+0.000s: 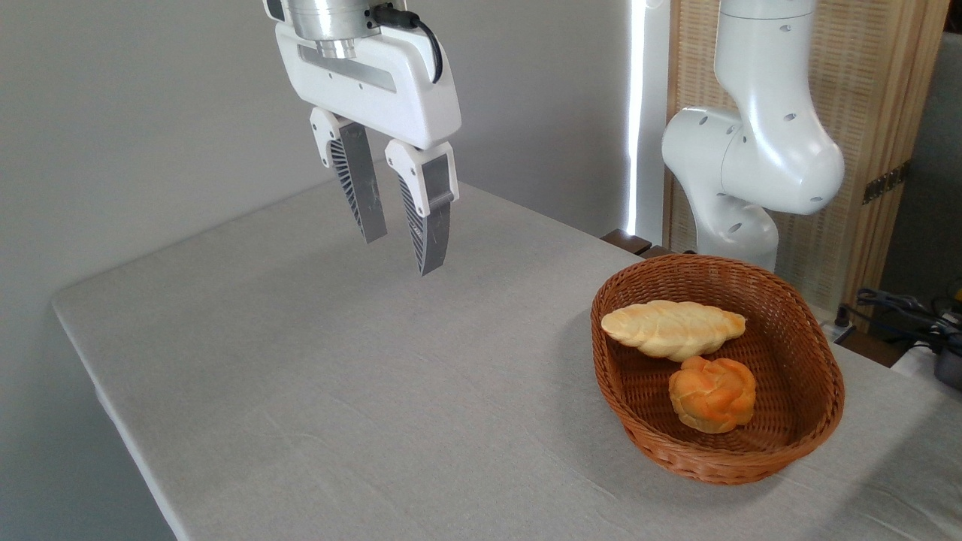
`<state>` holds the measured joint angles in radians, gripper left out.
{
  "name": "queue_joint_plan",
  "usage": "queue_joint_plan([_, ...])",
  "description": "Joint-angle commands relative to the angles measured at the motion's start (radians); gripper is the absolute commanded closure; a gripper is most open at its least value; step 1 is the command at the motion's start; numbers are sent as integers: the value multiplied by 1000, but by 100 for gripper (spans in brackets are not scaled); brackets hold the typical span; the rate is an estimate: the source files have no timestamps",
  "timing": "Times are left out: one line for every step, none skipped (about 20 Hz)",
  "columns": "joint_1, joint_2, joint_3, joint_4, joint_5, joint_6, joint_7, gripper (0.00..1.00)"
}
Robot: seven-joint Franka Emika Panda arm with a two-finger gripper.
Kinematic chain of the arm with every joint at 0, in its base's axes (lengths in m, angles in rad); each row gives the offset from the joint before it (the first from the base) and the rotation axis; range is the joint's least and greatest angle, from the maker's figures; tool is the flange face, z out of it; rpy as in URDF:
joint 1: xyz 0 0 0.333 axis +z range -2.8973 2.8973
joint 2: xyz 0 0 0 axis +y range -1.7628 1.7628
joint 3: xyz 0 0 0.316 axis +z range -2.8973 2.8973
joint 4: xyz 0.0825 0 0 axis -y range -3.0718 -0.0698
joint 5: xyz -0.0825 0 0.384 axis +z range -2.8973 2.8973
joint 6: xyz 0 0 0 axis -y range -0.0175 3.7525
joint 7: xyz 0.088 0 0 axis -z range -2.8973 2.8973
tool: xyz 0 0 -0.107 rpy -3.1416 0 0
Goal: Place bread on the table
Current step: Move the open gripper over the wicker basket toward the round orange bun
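A white robot arm's two-fingered claw [402,255] hung in the air above the far middle of a large light grey cloth-covered tabletop [316,376] with rounded corners; its grey ribbed fingers stood wide apart and held nothing. Well away from it, towards the right near edge, sat a brown woven wicker oval basket [815,391]. Inside the basket lay two pieces of bread. The small round orange-golden knotted bun [712,394], the piece to be moved, rested on the basket floor towards the near side. Just behind it lay a longer pale-yellow braided loaf [671,328], leaning against the far left wall, so close to the bun that they seemed to touch or nearly touch. The rest of the tabletop was bare cloth. The task appeared not yet begun, since the bun was still in the basket. Several things could go wrong from here. A finger coming down on the far side could catch the loaf or lift it along. The basket's raised wall could also block a finger, or the light basket could slide.
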<state>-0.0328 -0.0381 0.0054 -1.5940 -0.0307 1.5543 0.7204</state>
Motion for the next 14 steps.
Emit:
queue_joint_plan([16, -47, 42, -29, -11, -28, 55, 0])
queue_joint_plan([16, -48, 42, -29, -12, -28, 57, 0])
queue_joint_plan([16, -48, 42, -29, -12, -27, 57, 0])
queue_joint_plan([16, -48, 42, -29, -12, -26, 57, 0])
queue_joint_plan([14, -48, 42, -27, -12, -26, 57, 0])
queue_joint_plan([16, -48, 42, -29, -12, -26, 57, 0])
queue_joint_plan([14, -48, 42, -27, -12, -26, 57, 0])
queue_joint_plan([16, -49, 42, -29, -12, -26, 59, 0])
queue_joint_plan([16, -55, 44, -32, -12, -26, 62, 0])
queue_joint_plan([16, -69, 44, -52, -12, -23, 66, 0])
queue_joint_plan([16, -94, 44, -84, -11, -14, 82, 0])
queue_joint_plan([17, -120, 47, -116, -11, -13, 106, 0])
queue_joint_plan([17, -146, 71, -150, -11, -13, 146, 0])
queue_joint_plan([17, -181, 91, -191, -11, -13, 195, 0])
